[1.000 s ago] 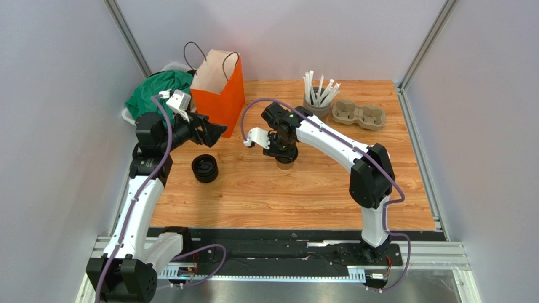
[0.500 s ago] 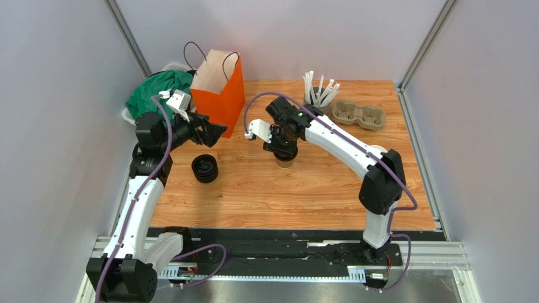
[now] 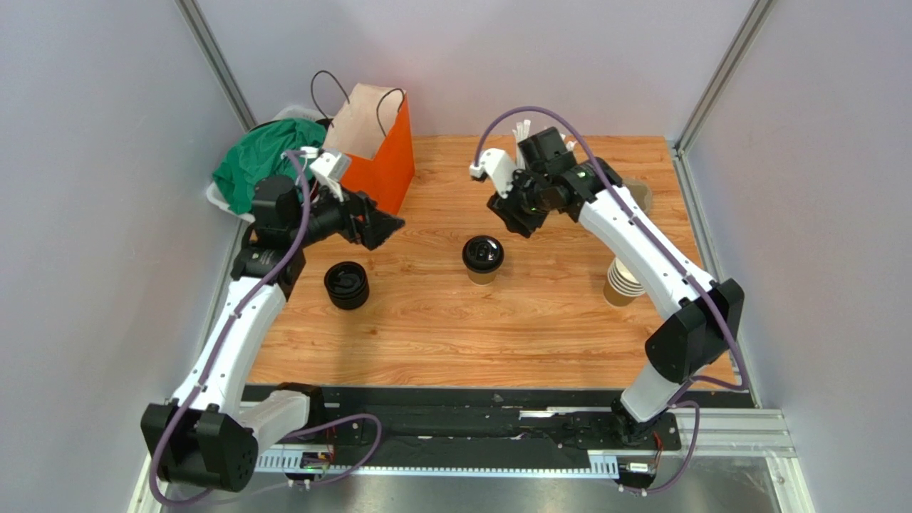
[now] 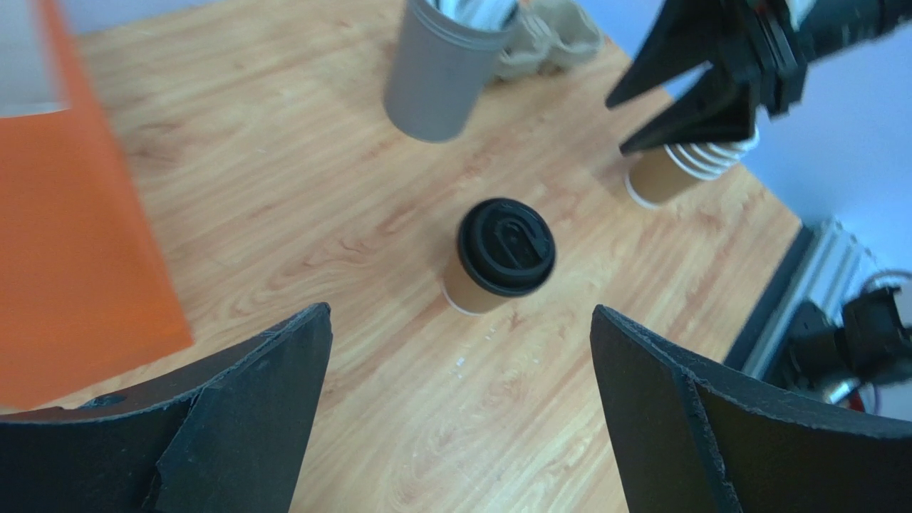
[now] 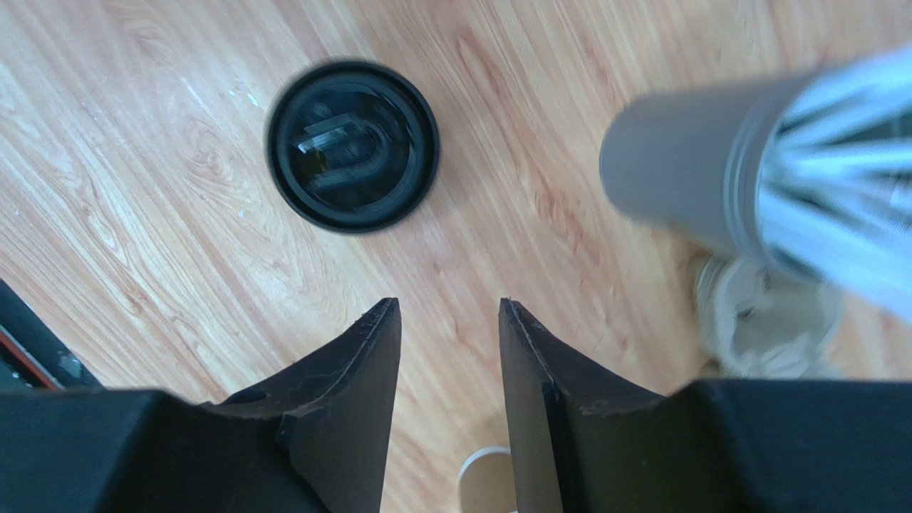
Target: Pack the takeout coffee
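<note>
The takeout coffee, a tan ribbed paper cup (image 3: 483, 260) with its black lid on top, stands upright mid-table. It also shows in the left wrist view (image 4: 503, 252) and in the right wrist view (image 5: 352, 145). My left gripper (image 3: 383, 227) is open wide and empty, to the left of the cup and pointing at it (image 4: 460, 315). My right gripper (image 3: 512, 217) hovers behind and right of the cup, raised, its jaws a narrow gap apart and empty (image 5: 450, 310).
An orange paper bag (image 3: 369, 152) stands open at the back left beside a green cloth (image 3: 262, 155). A stack of black lids (image 3: 346, 285) sits left of the cup. A stack of lidless tan cups (image 3: 625, 283) stands right. A grey cup of straws (image 5: 696, 182) stands at the back.
My right gripper came off the cup's lid, rose and pulled back to the right. My left gripper moved right, toward the cup. The stack of tan cups came into view.
</note>
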`<state>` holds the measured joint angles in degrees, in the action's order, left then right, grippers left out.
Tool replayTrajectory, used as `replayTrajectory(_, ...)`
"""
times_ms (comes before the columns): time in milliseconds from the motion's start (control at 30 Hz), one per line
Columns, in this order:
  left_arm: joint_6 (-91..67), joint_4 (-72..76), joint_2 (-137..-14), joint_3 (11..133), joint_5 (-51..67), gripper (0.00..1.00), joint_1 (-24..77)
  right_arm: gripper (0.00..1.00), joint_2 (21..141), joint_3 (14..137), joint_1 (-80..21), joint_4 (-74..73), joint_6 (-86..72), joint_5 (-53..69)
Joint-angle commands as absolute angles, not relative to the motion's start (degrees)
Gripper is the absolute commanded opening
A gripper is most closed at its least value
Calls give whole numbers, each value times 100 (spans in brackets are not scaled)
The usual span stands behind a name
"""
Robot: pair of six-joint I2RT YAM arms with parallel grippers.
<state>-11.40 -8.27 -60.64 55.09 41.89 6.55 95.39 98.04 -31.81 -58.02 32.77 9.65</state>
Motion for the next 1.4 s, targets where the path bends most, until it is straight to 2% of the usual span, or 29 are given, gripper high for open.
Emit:
replayTrajectory(0, -677, -1484, -6878, 6283, 4000, 99, 1282, 44, 8984, 9142, -2813, -5538, 2471, 1397)
replayTrajectory(133, -553, -2117, -7899, 7222, 4060, 99, 1713, 46, 8667, 8518, -2506, -5230, 2066, 1599)
replayTrajectory(467, -457, -2426, -9517, 7980, 4069, 99, 2338, 47, 8280, 8086, -2338, -4922, 1819, 1758)
replayTrajectory(700, -404, -2452, -10247, 8287, 3920, 99, 2733, 46, 8051, 7665, -2215, -4711, 1916, 1670)
replayTrajectory(1367, -519, -2549, -11610, 9097, 4341, 98, 2804, 45, 7822, 7418, -2092, -4535, 1960, 1644)
